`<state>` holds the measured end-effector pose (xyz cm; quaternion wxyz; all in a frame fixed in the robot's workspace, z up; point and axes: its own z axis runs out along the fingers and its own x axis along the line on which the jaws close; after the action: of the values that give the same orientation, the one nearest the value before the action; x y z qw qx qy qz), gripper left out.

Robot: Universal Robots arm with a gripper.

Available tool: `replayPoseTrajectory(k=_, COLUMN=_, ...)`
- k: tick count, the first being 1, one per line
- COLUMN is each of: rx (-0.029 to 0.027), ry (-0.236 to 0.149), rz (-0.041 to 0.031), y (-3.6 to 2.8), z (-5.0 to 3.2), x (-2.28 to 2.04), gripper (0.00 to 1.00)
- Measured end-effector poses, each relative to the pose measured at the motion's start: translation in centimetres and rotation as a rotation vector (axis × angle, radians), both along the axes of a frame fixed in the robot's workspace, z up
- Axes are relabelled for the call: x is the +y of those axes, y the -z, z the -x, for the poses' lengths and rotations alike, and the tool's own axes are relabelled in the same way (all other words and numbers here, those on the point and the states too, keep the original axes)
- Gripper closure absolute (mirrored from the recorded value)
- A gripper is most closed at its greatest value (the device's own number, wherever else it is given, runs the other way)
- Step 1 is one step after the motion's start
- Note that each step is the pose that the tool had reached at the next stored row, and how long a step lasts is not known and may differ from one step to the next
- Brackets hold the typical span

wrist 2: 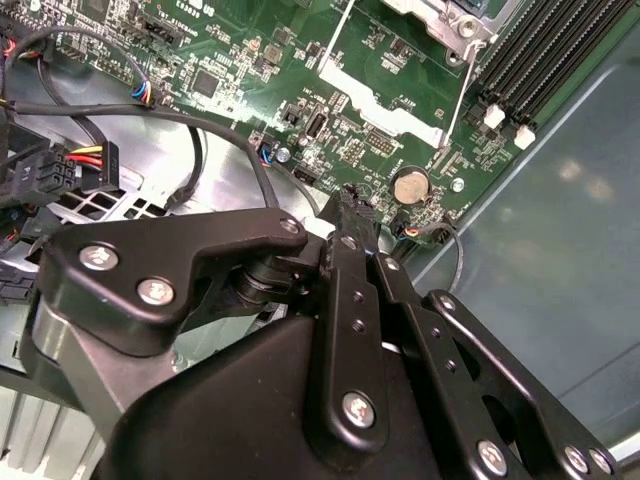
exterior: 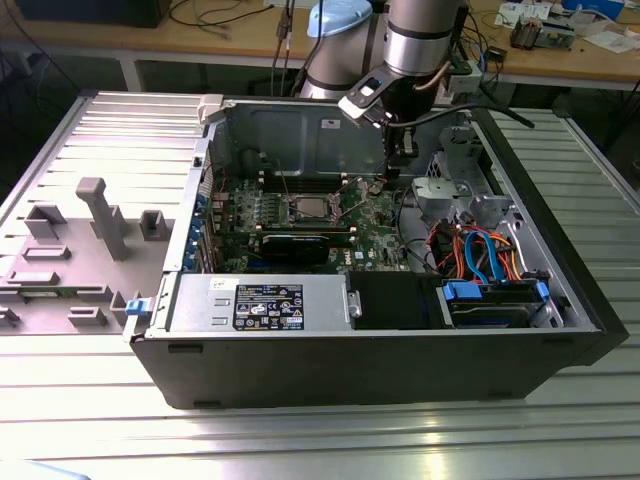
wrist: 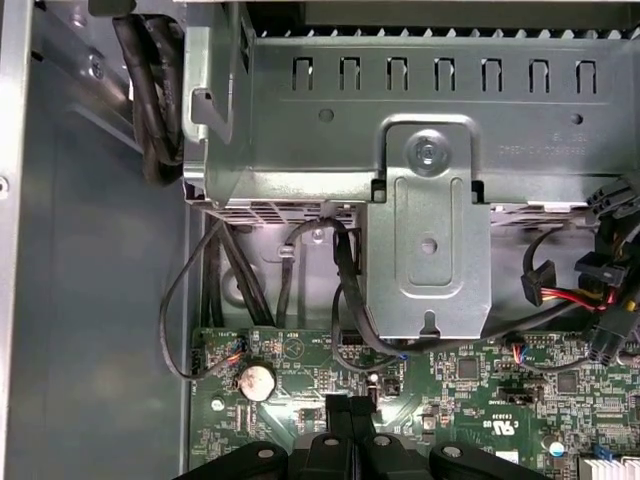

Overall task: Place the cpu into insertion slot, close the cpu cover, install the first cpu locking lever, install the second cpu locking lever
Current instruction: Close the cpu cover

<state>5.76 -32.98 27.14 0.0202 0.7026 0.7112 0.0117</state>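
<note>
The cpu [exterior: 312, 208] is a small grey square lying in the insertion slot [exterior: 296, 209] at the middle of the green motherboard. I cannot tell how the cpu cover stands. My gripper [exterior: 398, 165] hangs inside the case to the exterior view's right of the slot, near the back wall and apart from the slot. In both wrist views its black fingers [wrist 2: 348, 200] [wrist: 350, 408] are pressed together, with nothing seen between them, just above the board near a coin battery [wrist: 257, 380]. A corner of the slot's metal frame [wrist 2: 455, 15] shows with a thin wire lever [wrist 2: 455, 95] running out from it.
A grey drive cage [wrist: 430, 200] with bundled cables [wrist: 345, 280] stands close in front of the gripper. Black memory slots [wrist 2: 545, 60] run beside the socket. A black graphics card [exterior: 300, 245], the power supply [exterior: 265, 305] and blue and orange cables [exterior: 480, 255] fill the case.
</note>
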Motion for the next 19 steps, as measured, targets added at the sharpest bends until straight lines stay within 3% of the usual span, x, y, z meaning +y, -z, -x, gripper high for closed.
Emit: replayPoseTrajectory(k=19, rx=0.0, ry=0.0, rz=0.0001, y=0.33, z=0.54, x=-0.1, gripper=0.89)
